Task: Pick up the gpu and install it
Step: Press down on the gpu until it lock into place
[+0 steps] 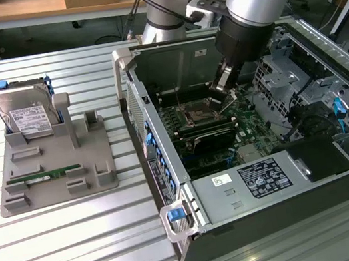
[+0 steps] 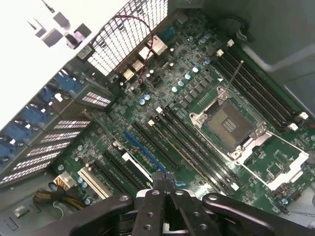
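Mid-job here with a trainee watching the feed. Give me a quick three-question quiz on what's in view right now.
1. True or false: the hard drive stands upright in the gray fixture, outside the computer case.
2. Where is the end effector? A: over the gray fixture. B: inside the open case, above the motherboard. C: beside the hard drive.
3. What colour is the narrow memory stick lying flat on the fixture?

Key: 1 true; 2 B; 3 green.
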Controlling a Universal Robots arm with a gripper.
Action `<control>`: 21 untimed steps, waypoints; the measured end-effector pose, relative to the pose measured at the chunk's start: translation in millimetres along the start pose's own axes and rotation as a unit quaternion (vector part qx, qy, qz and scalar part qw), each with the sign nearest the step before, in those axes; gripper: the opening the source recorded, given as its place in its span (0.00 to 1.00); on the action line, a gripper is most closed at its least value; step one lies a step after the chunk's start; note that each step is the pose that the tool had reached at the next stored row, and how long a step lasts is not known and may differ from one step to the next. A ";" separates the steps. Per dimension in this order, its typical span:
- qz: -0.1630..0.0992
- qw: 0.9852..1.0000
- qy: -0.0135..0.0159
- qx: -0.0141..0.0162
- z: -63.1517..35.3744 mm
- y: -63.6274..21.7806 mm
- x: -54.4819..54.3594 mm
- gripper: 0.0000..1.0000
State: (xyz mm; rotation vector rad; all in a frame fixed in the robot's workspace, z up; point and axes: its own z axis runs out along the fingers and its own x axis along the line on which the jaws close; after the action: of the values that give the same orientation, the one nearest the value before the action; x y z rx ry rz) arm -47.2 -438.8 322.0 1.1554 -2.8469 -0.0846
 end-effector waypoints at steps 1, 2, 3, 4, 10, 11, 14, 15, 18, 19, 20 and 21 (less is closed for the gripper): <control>0.011 1.000 -0.001 0.000 0.2 0.0 0.0 0.11; 0.023 1.000 -0.002 -0.001 0.4 0.0 0.0 0.11; 0.037 0.999 -0.003 -0.002 0.6 -0.1 0.0 0.11; 0.050 0.999 -0.004 -0.002 0.8 -0.1 0.0 0.11; 0.124 0.992 -0.010 -0.005 1.8 -0.1 -0.1 0.11; 0.135 0.991 -0.010 -0.006 1.9 -0.2 -0.1 0.11; 0.183 0.983 -0.014 -0.008 2.5 -0.2 -0.1 0.11; 0.201 0.979 -0.015 -0.009 2.7 -0.2 -0.1 0.11; 0.241 0.970 -0.018 -0.010 3.2 -0.3 -0.1 0.11; 0.249 0.968 -0.019 -0.011 3.3 -0.3 -0.1 0.11; 0.256 0.966 -0.020 -0.011 3.4 -0.3 -0.1 0.11; 0.278 0.960 -0.021 -0.012 3.7 -0.3 -0.2 0.11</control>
State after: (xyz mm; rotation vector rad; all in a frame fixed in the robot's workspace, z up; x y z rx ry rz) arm -47.2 -438.8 318.4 0.3153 -3.0735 -0.1111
